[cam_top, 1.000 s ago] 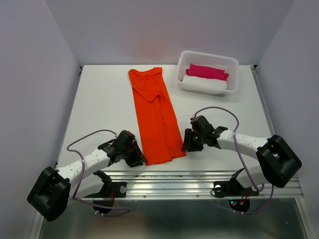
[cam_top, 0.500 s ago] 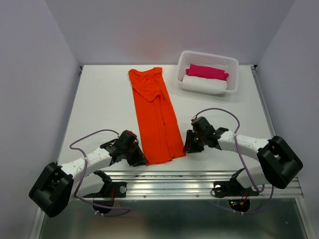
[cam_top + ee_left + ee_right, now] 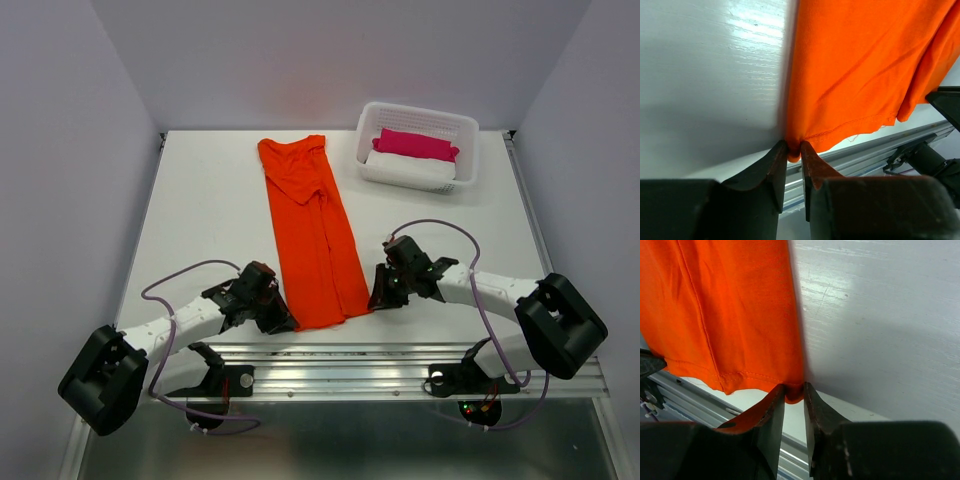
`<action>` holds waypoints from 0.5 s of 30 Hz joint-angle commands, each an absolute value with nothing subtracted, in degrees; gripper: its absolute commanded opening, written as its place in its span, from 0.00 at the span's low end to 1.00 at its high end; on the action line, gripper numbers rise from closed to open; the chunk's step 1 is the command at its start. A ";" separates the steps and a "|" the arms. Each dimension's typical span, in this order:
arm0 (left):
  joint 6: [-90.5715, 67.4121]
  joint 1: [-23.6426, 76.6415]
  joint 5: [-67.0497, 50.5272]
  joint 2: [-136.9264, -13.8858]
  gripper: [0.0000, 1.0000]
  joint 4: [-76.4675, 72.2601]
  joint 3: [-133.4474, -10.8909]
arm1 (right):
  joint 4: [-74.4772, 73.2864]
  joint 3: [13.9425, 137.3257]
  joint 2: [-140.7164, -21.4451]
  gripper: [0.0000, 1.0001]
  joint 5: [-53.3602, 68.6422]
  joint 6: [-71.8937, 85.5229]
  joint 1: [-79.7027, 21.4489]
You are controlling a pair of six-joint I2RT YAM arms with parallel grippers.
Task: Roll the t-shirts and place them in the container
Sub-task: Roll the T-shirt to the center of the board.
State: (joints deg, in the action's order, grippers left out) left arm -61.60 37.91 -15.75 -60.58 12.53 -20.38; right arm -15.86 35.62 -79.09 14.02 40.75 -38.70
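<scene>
An orange-red t-shirt, folded into a long strip, lies flat down the middle of the white table, with its hem toward the near edge. My left gripper is low at the hem's near left corner. In the left wrist view that gripper is shut on the corner, a small tuck of t-shirt fabric squeezed between the tips. My right gripper is at the near right corner. The right wrist view shows this gripper pinching the t-shirt hem in the same way.
A white basket stands at the back right and holds a magenta-pink bundle on a white bundle. An aluminium rail runs along the near table edge just on the near side of both grippers. Purple cables loop off each arm.
Both grippers have narrowed onto the hem corners. The arms have shifted only slightly, and the shirt lies where it was.
</scene>
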 commanded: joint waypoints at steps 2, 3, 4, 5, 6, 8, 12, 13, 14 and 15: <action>-60.91 38.32 -14.94 -60.20 0.16 13.09 -20.57 | -13.62 35.77 -79.10 0.18 14.68 40.96 -38.94; -60.82 38.32 -14.77 -60.38 0.12 13.10 -20.91 | -13.62 35.86 -79.01 0.13 14.68 40.96 -38.94; -60.73 38.32 -14.77 -60.55 0.06 13.10 -21.18 | -13.54 35.95 -79.01 0.10 14.59 41.04 -38.94; -60.65 38.32 -14.59 -60.64 0.00 13.27 -21.44 | -13.54 36.03 -78.75 0.07 14.59 41.13 -38.94; -60.38 38.32 -14.50 -60.91 0.00 13.53 -22.14 | -13.71 36.47 -78.58 0.01 14.33 41.05 -38.94; -60.03 38.32 -13.63 -61.00 0.00 14.67 -23.11 | -14.06 37.00 -78.05 0.01 13.98 41.31 -38.94; -59.77 38.32 -11.87 -60.21 0.00 16.70 -26.01 | -15.20 39.28 -76.30 0.01 11.61 41.31 -38.94; -59.77 38.32 -11.60 -60.03 0.00 17.31 -26.45 | -15.55 39.72 -75.94 0.01 11.17 41.40 -38.94; -59.77 38.32 -11.25 -59.86 0.00 17.75 -26.98 | -15.90 40.25 -75.59 0.01 10.38 41.40 -38.94; -59.77 38.32 -10.99 -59.68 0.00 18.10 -27.94 | -16.26 40.60 -74.98 0.01 10.02 41.57 -38.94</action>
